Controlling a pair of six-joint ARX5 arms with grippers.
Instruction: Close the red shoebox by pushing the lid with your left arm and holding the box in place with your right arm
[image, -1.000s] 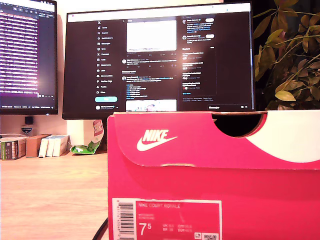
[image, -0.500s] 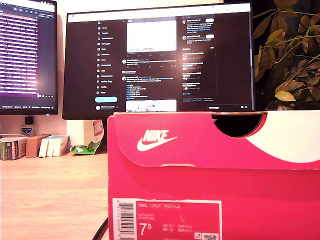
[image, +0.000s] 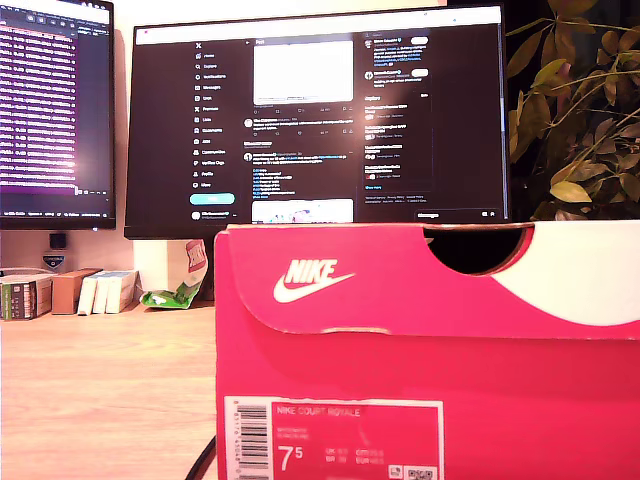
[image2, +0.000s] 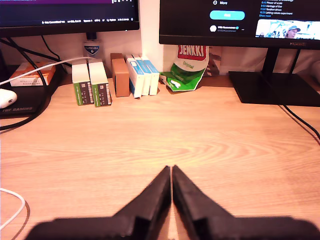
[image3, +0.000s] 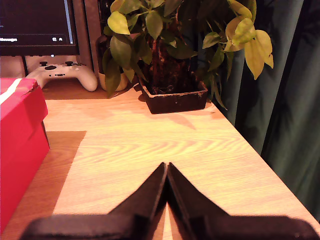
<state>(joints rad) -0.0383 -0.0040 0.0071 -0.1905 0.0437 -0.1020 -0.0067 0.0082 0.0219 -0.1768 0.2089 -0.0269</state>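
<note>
My first gripper (image2: 171, 172) and my second gripper (image3: 166, 167) hover over the desk, jaws together; one red cardboard shoebox (image3: 17, 145) sits beside the second.

A red box (image: 430, 350) with white swoosh and white label stands on a pale wood-grain surface (image: 100, 390), beside black pincers and green-yellow leaves (image3: 150, 25).

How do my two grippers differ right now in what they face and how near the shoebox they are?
My first gripper faces bare desk with small cartons and a monitor stand beyond; my second gripper faces a potted plant and a white game controller. The red shoebox shows beside my second gripper but nowhere in the first wrist view. Both are shut, hold nothing and touch nothing.
</note>
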